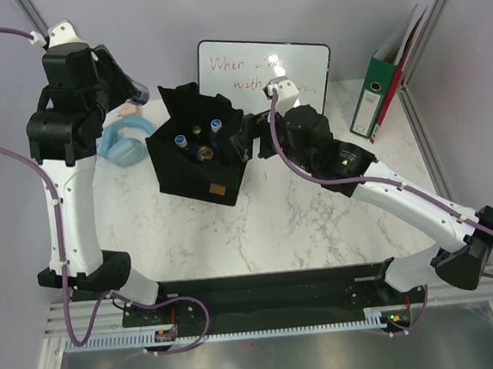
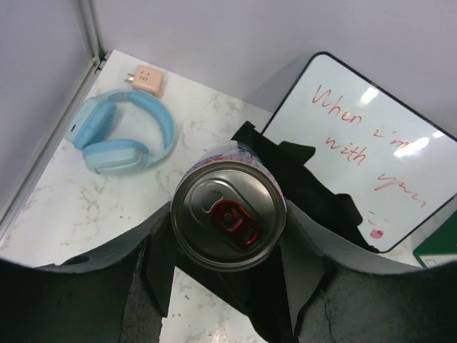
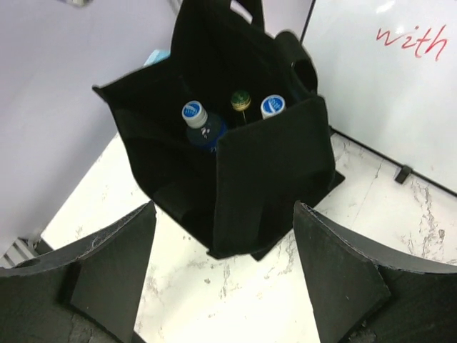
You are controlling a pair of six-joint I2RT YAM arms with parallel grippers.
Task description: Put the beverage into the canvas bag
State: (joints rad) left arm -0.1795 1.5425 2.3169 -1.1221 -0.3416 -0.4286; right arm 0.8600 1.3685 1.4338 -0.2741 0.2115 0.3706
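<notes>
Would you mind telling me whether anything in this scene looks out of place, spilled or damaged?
Nothing looks spilled or damaged. The canvas bag stands upright but turned at an angle to the table, bottles upright inside. The can sits squarely in the left gripper; the right gripper is open, empty.

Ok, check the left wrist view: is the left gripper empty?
No, the left gripper is closed on a silver can, whose top faces the camera.
</notes>
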